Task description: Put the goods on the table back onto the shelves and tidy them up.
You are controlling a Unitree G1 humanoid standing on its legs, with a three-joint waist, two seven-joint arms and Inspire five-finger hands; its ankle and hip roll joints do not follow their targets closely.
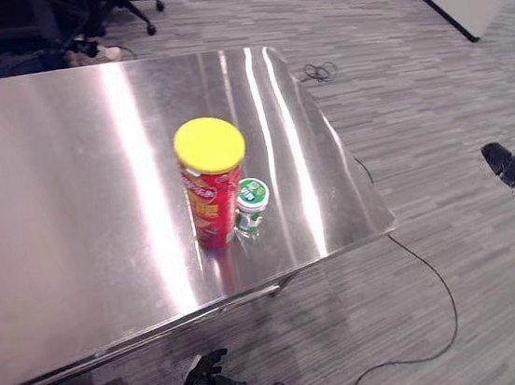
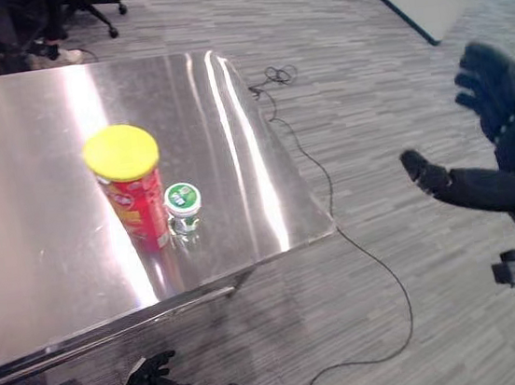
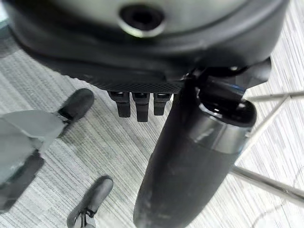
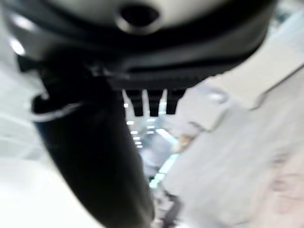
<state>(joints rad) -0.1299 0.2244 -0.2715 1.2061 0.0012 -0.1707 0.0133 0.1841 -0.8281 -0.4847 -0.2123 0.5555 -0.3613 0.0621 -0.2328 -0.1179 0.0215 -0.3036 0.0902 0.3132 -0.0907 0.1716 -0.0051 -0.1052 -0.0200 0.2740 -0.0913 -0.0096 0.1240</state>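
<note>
Worktop [image 1: 73, 224]: steel, carpeted floor around.
Goods: red canister [image 1: 213, 198] touched by small green-lidded jar [image 1: 250, 204].
Right hand [image 2: 505, 139]: raised, spread, empty.
Left hand [image 3: 142, 102]: hung low, fingers relaxed.
Advice: canister is best gripped mid-body, jar left unknocked.

Red can [image 1: 213, 193] and small jar [image 1: 251, 203] touch; table [image 1: 73, 224] around them bare.

I stand in an office or lab. Grey carpet [image 1: 438, 133] lies under my steel table [image 1: 73, 224]. Office chairs [image 1: 126, 2] stand behind it.

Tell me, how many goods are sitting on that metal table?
2: a red canister with a yellow lid stands near the table's right front corner, and a small green-lidded jar stands right beside it, on its right.
</note>
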